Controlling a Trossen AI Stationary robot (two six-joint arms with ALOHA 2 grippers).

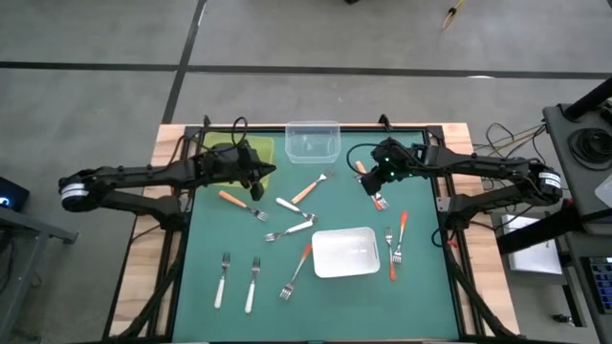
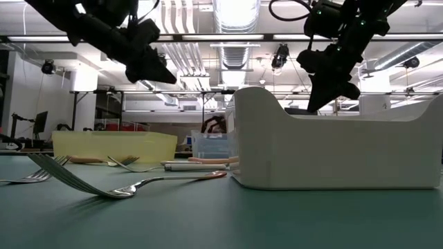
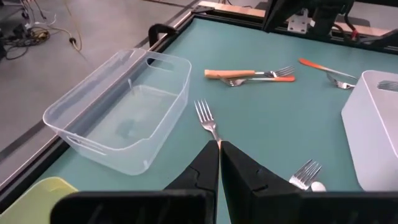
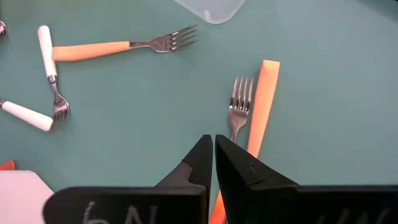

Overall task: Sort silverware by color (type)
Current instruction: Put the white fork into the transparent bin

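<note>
Green mat point(image 1: 344, 287): smooth felt-like surface on a wood table, both arms reaching in over the far half.
White tray point(image 1: 345, 251): opaque plastic, rounded corners, near-centre of mat, looks empty.
Clear bin point(image 1: 313, 139): transparent plastic, far edge centre, empty.
Yellow bin point(image 1: 222, 153): translucent, far left corner, mostly under the left arm.
Silverware: metal heads, plastic handles, all loose on the mat, none in a container; white pair point(image 1: 237, 282) near left, red-orange fork point(image 1: 296, 271) just left of white tray, red-orange pair point(image 1: 396, 247) right of it, tan and white ones clustered mid-mat.
Left gripper point(image 1: 256, 180): fingers clenched, nothing held, above the mat; tan-handled fork point(image 1: 240, 204) lies close by.
Right gripper point(image 1: 380, 182): fingers pressed together, empty, hovering.
Key relation: crossed forks point(image 4: 249, 115) lie directly ahead of and below the right fingertips; long axes run roughly along the finger line, tines pointing opposite ways in the right wrist view. Right arm is clearly nearer.
Next move, my read: right jaws must open and descend across the orange handle.
</note>
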